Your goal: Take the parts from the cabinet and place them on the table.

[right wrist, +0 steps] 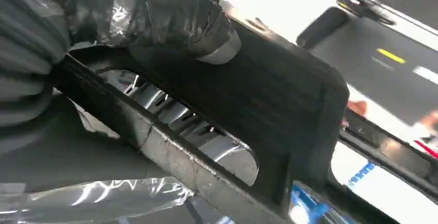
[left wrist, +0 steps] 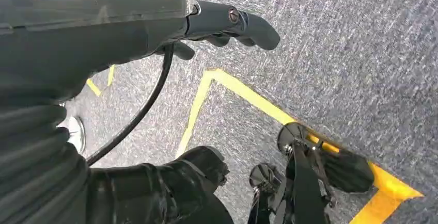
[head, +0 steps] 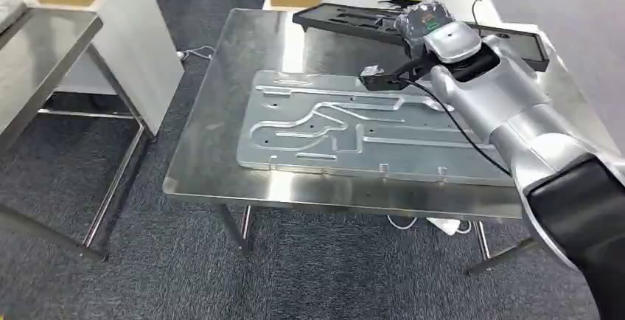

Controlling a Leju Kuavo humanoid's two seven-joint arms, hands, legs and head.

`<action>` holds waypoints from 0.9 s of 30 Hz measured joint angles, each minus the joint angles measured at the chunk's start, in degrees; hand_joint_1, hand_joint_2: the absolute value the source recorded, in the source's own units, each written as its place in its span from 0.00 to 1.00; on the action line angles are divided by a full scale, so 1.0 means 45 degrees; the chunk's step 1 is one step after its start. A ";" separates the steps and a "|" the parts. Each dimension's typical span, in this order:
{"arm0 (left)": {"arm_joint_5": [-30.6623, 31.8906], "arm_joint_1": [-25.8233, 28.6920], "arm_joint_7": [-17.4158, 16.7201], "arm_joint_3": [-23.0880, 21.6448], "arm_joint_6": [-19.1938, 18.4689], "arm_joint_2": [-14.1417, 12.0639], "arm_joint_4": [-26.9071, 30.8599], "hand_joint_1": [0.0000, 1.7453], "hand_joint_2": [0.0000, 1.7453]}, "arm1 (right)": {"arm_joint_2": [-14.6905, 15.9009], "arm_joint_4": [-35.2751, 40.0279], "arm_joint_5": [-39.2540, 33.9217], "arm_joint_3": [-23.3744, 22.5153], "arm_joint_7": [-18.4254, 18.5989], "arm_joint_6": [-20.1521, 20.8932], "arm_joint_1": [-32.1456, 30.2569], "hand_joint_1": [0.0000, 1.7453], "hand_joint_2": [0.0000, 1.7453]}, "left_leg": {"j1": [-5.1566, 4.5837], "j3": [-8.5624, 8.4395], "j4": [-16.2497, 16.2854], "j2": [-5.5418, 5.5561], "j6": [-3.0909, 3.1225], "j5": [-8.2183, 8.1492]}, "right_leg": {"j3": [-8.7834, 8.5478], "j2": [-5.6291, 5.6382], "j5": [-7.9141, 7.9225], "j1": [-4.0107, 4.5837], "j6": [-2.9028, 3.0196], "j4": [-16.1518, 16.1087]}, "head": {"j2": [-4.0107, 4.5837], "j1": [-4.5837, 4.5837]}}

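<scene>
We see the right hand [head: 422,25] over the steel table [head: 214,143], its plastic-wrapped thumb [right wrist: 206,33] and fingers clamped on a black plastic part [right wrist: 248,121]. The long part stretches out beyond the far edge of the stamped metal panel [head: 354,132] lying flat on the table. The left hand [left wrist: 227,25] hangs over grey carpet with yellow floor tape [left wrist: 243,95], fingers curled, holding nothing.

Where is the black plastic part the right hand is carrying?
In the head view the black part is held by the right hand over the far right of the steel table, beyond the stamped metal panel.
</scene>
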State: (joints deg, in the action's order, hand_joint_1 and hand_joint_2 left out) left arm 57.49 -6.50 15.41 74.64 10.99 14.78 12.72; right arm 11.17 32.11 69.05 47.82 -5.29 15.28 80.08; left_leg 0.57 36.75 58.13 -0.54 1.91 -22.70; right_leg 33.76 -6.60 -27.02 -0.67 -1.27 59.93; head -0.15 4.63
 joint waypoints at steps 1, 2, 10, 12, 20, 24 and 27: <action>0.0000 -0.0004 0.0005 0.0000 0.0034 0.0000 0.0000 0.00 1.00 | 0.0015 0.0019 0.0005 -0.0029 0.0014 -0.0059 -0.0024 1.00 1.00 | 0.0007 0.0005 -0.0019 0.0117 0.0064 0.0035 | 0.0243 0.0766 -0.0416 -0.0042 -0.0025 0.0524 | 0.0000 0.0005; -0.0005 -0.0028 0.0005 0.0005 0.0054 0.0000 0.0000 0.00 1.00 | 0.0083 0.0034 0.0005 -0.0073 0.0015 -0.0069 -0.0058 1.00 1.00 | 0.0011 0.0030 -0.0017 0.0226 0.0111 0.0064 | 0.0656 0.1143 -0.0930 -0.0066 -0.0033 0.1410 | 0.0000 -0.0005; -0.0030 -0.0033 0.0020 0.0015 0.0078 0.0015 0.0000 0.00 1.00 | 0.0375 0.0043 0.0019 -0.0199 0.0034 -0.0093 -0.0453 1.00 1.00 | -0.0055 0.0133 0.0190 0.1656 0.0013 0.0060 | 0.0215 0.2691 0.0176 -0.0129 0.0080 0.0026 | 0.0000 0.0010; -0.0025 -0.0048 0.0034 0.0015 0.0083 0.0014 0.0000 0.00 1.00 | 0.0399 0.0063 0.0019 -0.0214 0.0034 -0.0093 -0.0479 1.00 1.00 | 0.0041 0.0225 0.0176 0.1962 -0.0139 0.0147 | 0.0244 0.2317 0.0233 -0.0042 0.0117 -0.0013 | 0.0000 0.0005; -0.0034 -0.0013 0.0034 0.0024 0.0117 0.0000 0.0005 0.00 1.00 | 0.0336 0.0145 0.0049 -0.0248 0.0053 -0.0068 -0.0489 1.00 1.00 | 0.0064 0.2066 0.3909 0.0181 -0.0637 -0.1638 | 0.0078 0.0960 0.0378 -0.0097 0.0567 -0.0270 | 0.0000 0.0073; -0.0126 -0.0010 0.0161 0.0034 0.0107 -0.0005 0.0019 0.00 1.00 | 0.0375 0.0160 0.0049 -0.0301 0.0029 -0.0049 -0.0560 1.00 1.00 | 0.0033 0.0341 0.0913 -0.0351 -0.0510 -0.0178 | 0.0000 0.0290 0.0281 -0.0080 0.0449 -0.0243 | 0.0000 0.0073; -0.0132 -0.0046 0.0165 0.0053 0.0121 -0.0005 0.0029 0.00 1.00 | 0.0667 0.0223 0.0054 -0.0442 -0.0014 -0.0040 -0.0560 1.00 1.00 | -0.0135 -0.0026 0.0136 -0.0635 -0.0255 -0.0162 | -0.0042 -0.0096 0.0178 0.0094 0.0251 -0.0197 | 0.0000 0.0010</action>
State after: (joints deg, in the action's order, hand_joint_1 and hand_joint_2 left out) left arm 56.89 -6.71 16.15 74.88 11.54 14.75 12.85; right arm 14.17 33.11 69.29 45.83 -5.35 15.10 77.56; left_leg -0.03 36.64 58.74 -3.40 0.76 -23.43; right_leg 33.57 -7.03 -26.22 -0.24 -0.14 59.04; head -0.15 4.68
